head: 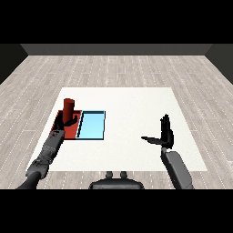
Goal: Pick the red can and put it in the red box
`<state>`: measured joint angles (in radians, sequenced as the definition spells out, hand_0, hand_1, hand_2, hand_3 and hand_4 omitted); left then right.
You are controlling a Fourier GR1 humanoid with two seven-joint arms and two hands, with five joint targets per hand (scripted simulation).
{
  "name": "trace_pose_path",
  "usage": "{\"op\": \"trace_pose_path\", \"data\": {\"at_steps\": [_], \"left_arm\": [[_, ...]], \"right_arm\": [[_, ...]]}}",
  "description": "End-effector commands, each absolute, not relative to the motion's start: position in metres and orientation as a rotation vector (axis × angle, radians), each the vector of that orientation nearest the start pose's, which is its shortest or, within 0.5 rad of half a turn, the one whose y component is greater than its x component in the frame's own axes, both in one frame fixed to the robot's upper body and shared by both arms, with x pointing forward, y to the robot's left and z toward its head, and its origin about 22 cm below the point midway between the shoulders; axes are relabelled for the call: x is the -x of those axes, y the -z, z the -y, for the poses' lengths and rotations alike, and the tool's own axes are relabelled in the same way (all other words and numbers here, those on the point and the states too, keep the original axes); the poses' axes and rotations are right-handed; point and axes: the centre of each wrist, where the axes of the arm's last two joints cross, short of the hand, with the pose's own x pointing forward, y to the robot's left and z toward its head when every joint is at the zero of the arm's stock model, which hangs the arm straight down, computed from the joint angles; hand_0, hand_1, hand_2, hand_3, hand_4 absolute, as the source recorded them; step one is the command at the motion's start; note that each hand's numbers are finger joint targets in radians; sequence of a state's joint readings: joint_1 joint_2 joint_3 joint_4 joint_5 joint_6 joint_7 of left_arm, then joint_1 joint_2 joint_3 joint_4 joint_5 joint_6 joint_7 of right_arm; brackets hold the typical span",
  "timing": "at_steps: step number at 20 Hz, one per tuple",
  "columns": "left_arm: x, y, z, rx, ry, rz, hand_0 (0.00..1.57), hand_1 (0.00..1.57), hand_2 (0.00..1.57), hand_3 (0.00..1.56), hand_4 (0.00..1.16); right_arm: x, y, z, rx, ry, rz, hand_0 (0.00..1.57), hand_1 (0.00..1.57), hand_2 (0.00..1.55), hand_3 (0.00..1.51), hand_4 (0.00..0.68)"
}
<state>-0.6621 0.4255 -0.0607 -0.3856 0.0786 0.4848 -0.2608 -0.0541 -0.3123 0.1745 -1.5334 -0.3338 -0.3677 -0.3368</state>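
Observation:
The red can [69, 108] stands upright over the red tray [74, 131] at the left of the table. My left hand [66, 123] sits at the can's lower part, its fingers open beside it. Whether the can's base touches the tray floor is hidden by the hand. My right hand [165, 133] hovers over the right side of the table, far from the can, fingers straight and thumb spread, holding nothing.
A light blue tray [93, 126] lies directly right of the red tray, touching it. The white table [136, 104] stretches between the trays and my right hand. Grey wooden floor surrounds the table.

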Motion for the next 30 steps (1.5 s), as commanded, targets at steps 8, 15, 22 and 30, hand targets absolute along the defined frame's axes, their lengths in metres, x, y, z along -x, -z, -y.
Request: {"op": "trace_pose_path", "data": {"at_steps": [8,15,22,30], "left_arm": [[-0.330,0.067,-0.369,-0.847,0.017,0.893,0.68,0.68,0.69,0.12,0.77],[-0.327,0.060,-0.387,-0.760,-0.011,0.823,0.00,0.00,0.00,0.00,0.00],[-0.342,0.049,-0.377,-0.828,0.031,0.871,0.00,0.00,0.00,0.00,0.00],[-0.359,0.022,-0.379,-0.700,-0.101,1.360,1.40,1.40,1.29,0.00,0.00]], "right_arm": [[-0.275,0.007,0.262,0.184,0.163,1.838,0.00,0.00,0.00,0.00,0.000],[-0.281,-0.003,0.246,0.169,0.158,1.872,0.00,0.00,0.00,0.00,0.000],[-0.276,-0.009,0.270,0.155,0.206,1.880,0.00,0.00,0.00,0.00,0.000],[-0.268,-0.009,0.261,0.089,0.189,1.910,0.00,0.00,0.00,0.00,0.000]]}}
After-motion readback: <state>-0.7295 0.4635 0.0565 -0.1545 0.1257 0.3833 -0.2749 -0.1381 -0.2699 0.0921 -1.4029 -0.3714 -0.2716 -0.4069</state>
